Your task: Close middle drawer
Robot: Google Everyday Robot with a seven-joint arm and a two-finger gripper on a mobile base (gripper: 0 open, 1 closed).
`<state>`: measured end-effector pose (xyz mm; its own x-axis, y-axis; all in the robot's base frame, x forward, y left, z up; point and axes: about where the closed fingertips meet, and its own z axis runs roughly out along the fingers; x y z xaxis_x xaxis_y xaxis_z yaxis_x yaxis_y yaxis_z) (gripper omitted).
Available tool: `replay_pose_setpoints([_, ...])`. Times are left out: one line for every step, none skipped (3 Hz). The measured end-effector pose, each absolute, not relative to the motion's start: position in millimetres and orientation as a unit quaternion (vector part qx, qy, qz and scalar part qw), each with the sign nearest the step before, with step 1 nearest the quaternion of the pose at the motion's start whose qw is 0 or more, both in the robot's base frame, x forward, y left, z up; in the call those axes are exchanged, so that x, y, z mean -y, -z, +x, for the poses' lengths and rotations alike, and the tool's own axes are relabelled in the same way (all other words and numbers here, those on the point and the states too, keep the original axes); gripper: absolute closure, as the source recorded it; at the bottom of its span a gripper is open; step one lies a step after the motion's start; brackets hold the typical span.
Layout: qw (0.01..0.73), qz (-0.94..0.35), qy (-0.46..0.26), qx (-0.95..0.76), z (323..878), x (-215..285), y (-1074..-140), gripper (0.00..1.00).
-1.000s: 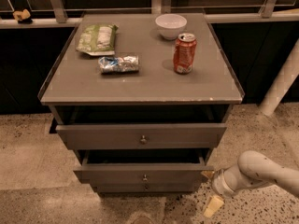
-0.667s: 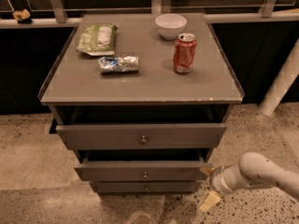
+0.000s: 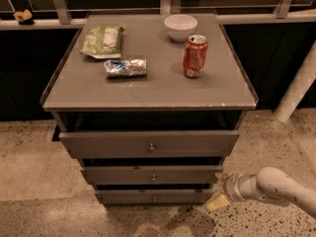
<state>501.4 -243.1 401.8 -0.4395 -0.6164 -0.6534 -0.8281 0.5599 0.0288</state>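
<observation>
The grey cabinet has three drawers. The middle drawer [image 3: 123,175] has a low grey front with a small round knob [image 3: 153,177]; it stands out a little, less far than the top drawer [image 3: 98,143] above it. The smallest, bottom drawer [image 3: 123,197] sits just below. My gripper [image 3: 220,189] is at the lower right, on a white arm [image 3: 276,185] that comes in from the right edge. It is at the right end of the middle drawer's front, with its cream fingers [image 3: 217,202] spread apart and holding nothing.
On the cabinet top [image 3: 148,83] are a white bowl [image 3: 180,27], a red soda can [image 3: 195,56], a green snack bag [image 3: 102,41] and a silver can lying on its side. A white post [image 3: 296,85] stands at the right. The floor [image 3: 34,181] is speckled terrazzo.
The middle drawer has slid back into the cabinet and now stands out much less. My gripper has moved back with it, towards the cabinet.
</observation>
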Motion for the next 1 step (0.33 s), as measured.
replay_pose_setpoints([0.302,-0.435,-0.175,-0.830,501.4,243.1,-401.8,0.00])
